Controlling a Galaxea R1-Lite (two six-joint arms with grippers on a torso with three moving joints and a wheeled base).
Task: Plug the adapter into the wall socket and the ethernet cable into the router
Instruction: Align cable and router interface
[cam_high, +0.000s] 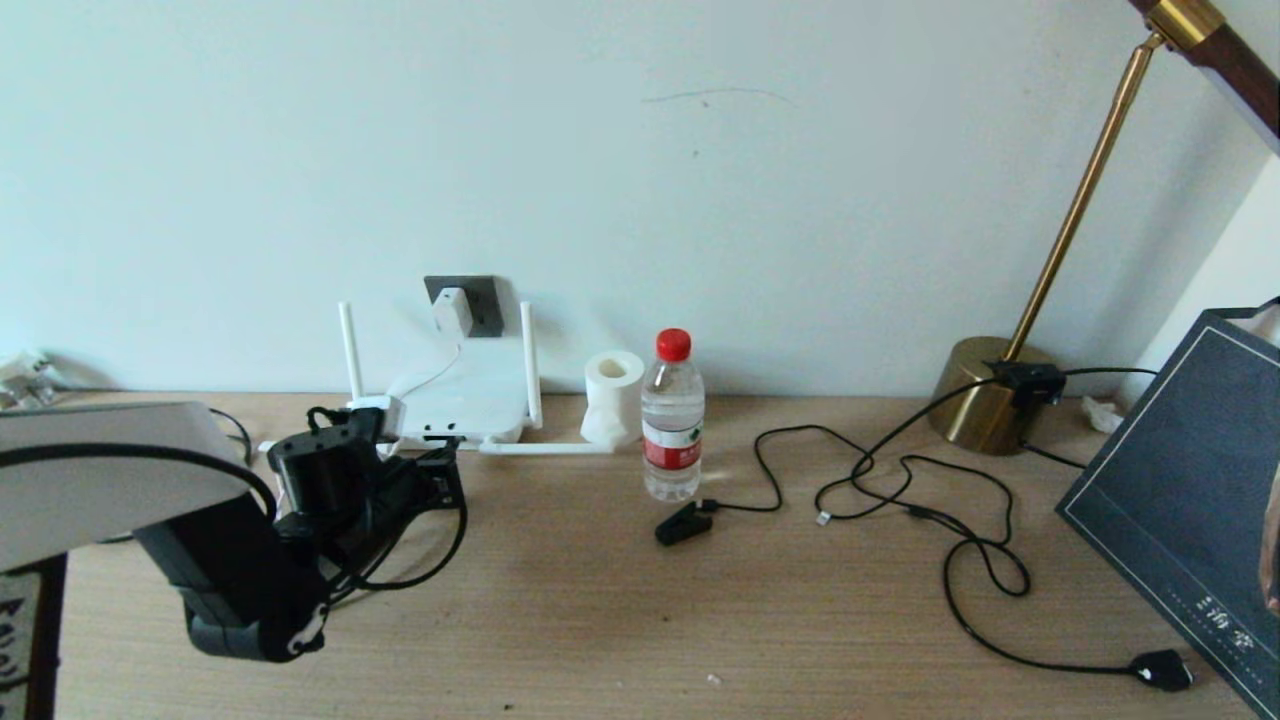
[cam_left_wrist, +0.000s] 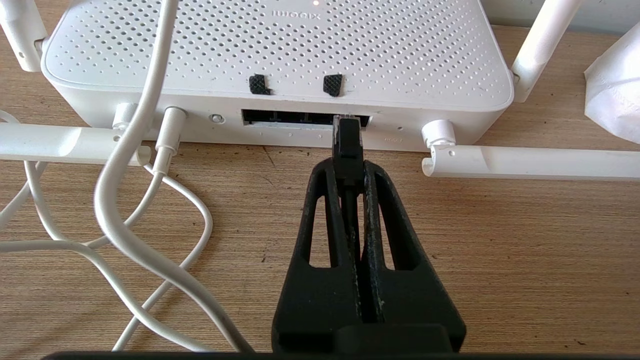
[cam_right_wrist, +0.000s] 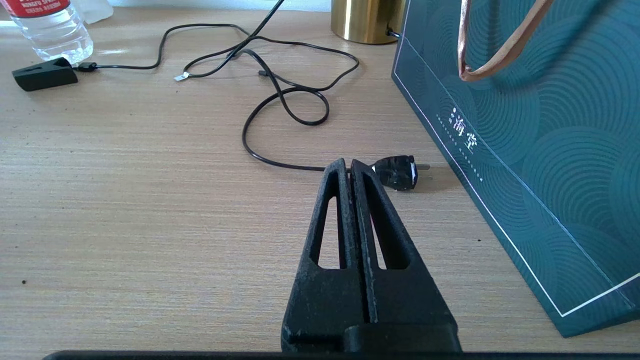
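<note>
The white router (cam_high: 470, 398) (cam_left_wrist: 280, 45) lies against the wall, two antennas upright and two flat on the table. Above it the white adapter (cam_high: 452, 312) sits in the dark grey wall socket (cam_high: 484, 300), its thin white cord (cam_left_wrist: 125, 200) running down to the router. My left gripper (cam_high: 447, 472) (cam_left_wrist: 348, 167) is shut on the ethernet cable's black connector (cam_left_wrist: 346, 136). The connector's tip is at the right end of the dark port slot (cam_left_wrist: 290, 118); how deep it sits is unclear. The black cable (cam_high: 455, 545) loops under the arm. Over bare table, my right gripper (cam_right_wrist: 350, 167) is shut and empty.
A paper roll (cam_high: 613, 395) and water bottle (cam_high: 671, 420) stand right of the router. A black clip plug (cam_high: 683, 523), a thin black cord (cam_high: 960, 560) with a chunky plug (cam_right_wrist: 397, 172), a brass lamp base (cam_high: 985, 395) and a dark teal bag (cam_high: 1180, 480) fill the right side.
</note>
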